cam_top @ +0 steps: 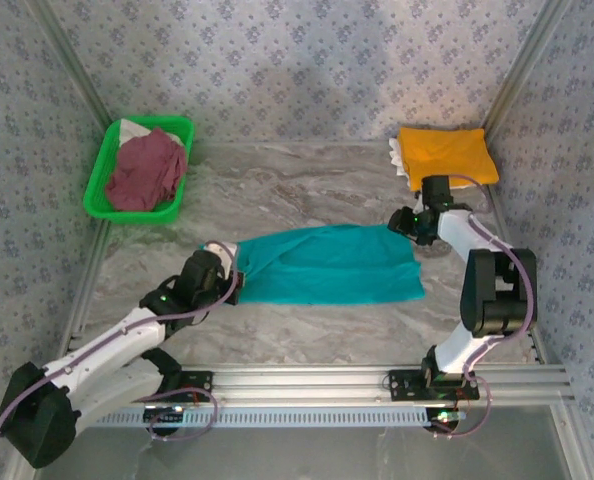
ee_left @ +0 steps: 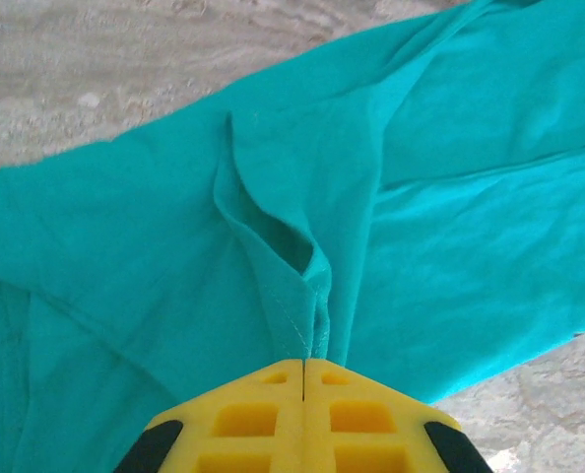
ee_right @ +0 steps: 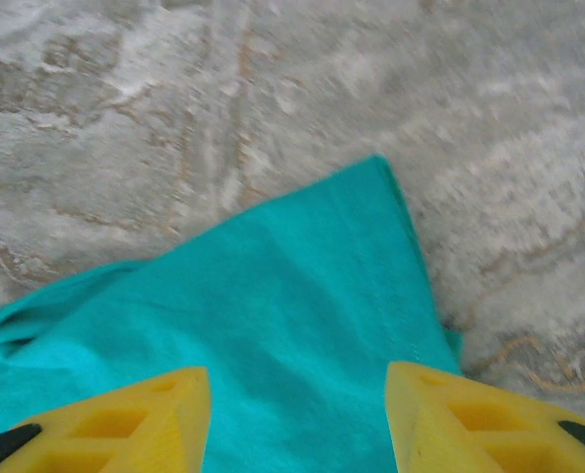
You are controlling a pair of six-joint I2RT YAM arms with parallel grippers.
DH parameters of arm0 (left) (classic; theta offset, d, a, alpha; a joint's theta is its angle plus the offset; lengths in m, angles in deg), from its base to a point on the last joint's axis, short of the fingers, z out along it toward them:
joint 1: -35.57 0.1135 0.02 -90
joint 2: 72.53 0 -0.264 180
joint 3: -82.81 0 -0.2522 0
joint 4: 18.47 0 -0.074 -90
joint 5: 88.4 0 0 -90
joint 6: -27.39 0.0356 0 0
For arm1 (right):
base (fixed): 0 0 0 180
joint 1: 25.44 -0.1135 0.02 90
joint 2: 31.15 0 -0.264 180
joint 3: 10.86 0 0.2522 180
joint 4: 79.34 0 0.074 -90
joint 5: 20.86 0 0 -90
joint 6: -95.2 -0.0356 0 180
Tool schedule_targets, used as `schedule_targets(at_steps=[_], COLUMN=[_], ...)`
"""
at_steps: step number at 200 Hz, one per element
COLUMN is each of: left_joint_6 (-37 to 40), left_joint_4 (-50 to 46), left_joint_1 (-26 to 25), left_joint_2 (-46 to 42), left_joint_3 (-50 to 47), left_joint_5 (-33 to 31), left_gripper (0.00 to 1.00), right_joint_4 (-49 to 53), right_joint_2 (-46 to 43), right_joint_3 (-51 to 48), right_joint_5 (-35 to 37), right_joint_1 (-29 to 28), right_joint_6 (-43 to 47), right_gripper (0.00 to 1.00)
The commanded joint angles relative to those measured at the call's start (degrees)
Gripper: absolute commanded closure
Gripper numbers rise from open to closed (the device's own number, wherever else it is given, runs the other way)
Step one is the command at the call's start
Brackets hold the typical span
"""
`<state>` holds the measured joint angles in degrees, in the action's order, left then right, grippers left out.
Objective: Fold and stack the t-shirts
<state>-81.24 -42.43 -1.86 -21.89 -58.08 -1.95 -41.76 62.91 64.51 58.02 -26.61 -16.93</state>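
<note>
Left pincer [ee_left: 303, 370] clamped, right pincer [ee_right: 297, 384] spread open.

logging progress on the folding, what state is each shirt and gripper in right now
teal t-shirt, spread on table, not fully folded
orange-yellow t-shirt, folded, far right corner
maroon t-shirt, crumpled in green basket
left gripper, shut on teal t-shirt's edge
right gripper, open, over teal t-shirt's corner

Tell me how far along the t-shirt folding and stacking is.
Done: the folded orange-yellow cloth t-shirt lies at the far right corner. In hand: the teal cloth t-shirt lies mid-table, the left gripper shut on a pinch of it, the right gripper open above its corner. Left: the crumpled maroon cloth t-shirt sits in the green plastic basket, and nothing is stacked on the orange-yellow one.
</note>
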Motion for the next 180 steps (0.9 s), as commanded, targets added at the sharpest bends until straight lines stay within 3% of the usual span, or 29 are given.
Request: schedule_targets(at_steps=[1,53,78,120,146,180], left_joint_6=[-2.11,-3.39,-3.53,-2.58,-2.37,-2.64], left_joint_4=[1.43,1.59,1.05,2.33,2.64,2.64], left_joint_1=[-1.03,-1.33,-1.42,-1.42,-1.37,-1.42], left_joint_2=[-3.25,-12.71,-16.15,-15.52,-13.31,-13.46], left_joint_3=[-2.45,-7.62,-8.79,-9.12,-8.48,-8.62], left_joint_5=[-2.71,-5.84,-6.75,-5.52,-6.26,-7.29], left_gripper=[1.0,1.0,1.0,1.0,1.0,1.0], right_joint_4=[5.2,14.85,19.55,22.18,27.13,29.13], right_joint_2=[1.53,11.69,17.88,24.67,30.15,32.33], right_joint_3=[6.04,21.51,27.54,33.94,39.39,39.64], right_joint_5=[2.84,1.41,-2.97,1.9,4.93,6.68], right_joint_1=[-3.48,-14.12,-14.13,-15.96,-17.04,-18.13], right_joint_6=[4.03,13.67,13.65,10.2,13.84,14.92], right_gripper=[0.48,0.49,0.51,0.45,0.48,0.51])
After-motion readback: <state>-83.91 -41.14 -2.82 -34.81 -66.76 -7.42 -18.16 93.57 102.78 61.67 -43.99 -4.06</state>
